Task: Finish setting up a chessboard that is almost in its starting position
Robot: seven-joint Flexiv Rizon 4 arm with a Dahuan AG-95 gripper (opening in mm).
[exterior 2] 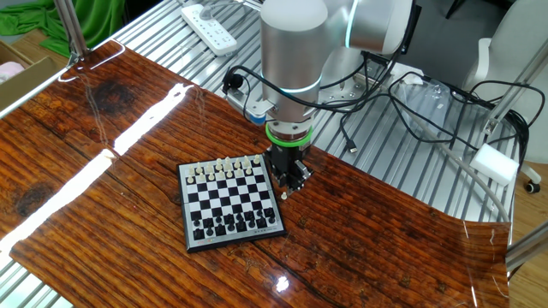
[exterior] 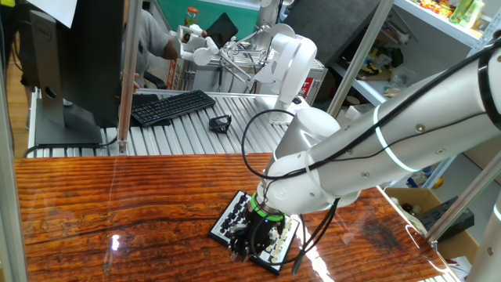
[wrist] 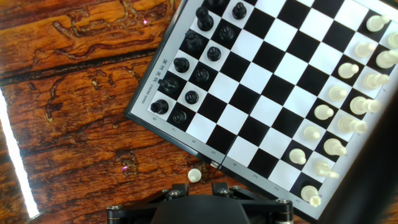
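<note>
The chessboard (exterior 2: 229,204) lies flat on the wooden bench (exterior 2: 103,162), black pieces (wrist: 189,59) lined up along one edge and cream pieces (wrist: 348,106) along the opposite edge. One small cream piece (wrist: 194,175) sits off the board, on the bench right against the board's rim. The gripper (exterior 2: 286,181) hangs straight down beside the board, directly over that stray piece. Its jaws look drawn in narrow, with the cream piece at the fingertips in the other fixed view; whether they actually pinch it, I cannot tell. Beyond the board, a black keyboard (exterior: 172,106) rests on the ribbed metal surface.
</note>
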